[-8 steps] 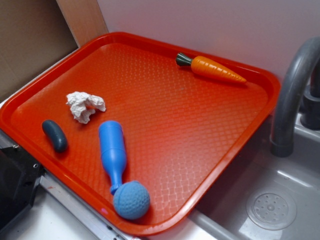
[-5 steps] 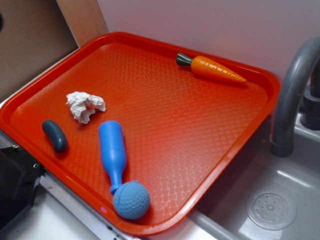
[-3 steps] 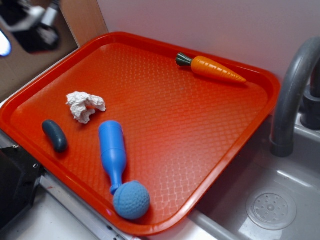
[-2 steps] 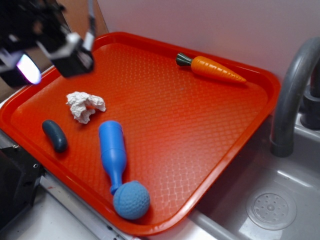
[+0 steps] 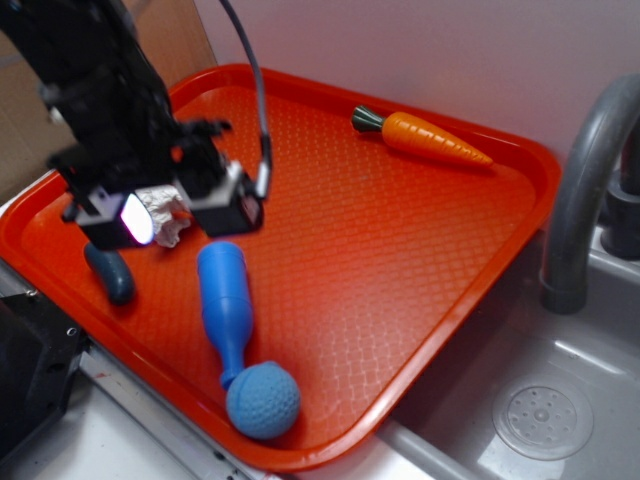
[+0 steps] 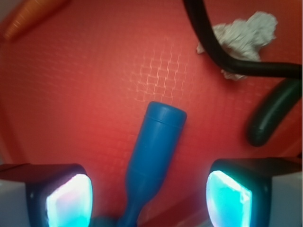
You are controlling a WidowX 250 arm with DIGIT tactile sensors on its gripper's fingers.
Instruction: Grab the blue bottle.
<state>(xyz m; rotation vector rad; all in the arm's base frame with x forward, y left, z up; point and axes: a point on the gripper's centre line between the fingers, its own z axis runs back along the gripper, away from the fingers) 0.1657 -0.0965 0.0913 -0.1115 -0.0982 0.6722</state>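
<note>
now hanging over tray (image 5: 420, 300) near wad (image 6: 246, 28), nearer than 0.4 s ago | gripper (image 6: 149, 198) w/ fingers spread wide | blue bottle (image 5: 225, 305) lying flat below, neck touching ball (image 5: 262, 400), unmoved

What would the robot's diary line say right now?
gripper: open, above tray | blue bottle: lying flat, not grabbed | phase: approach

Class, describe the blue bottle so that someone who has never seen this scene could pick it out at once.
Find the red tray beside the sink. Near its front edge the blue bottle lies on its side, below the gripper, with its narrow neck touching a dimpled blue ball. It is smooth and long with a tapered neck, unlike the round ball and the small dark capsule to its left.
</note>
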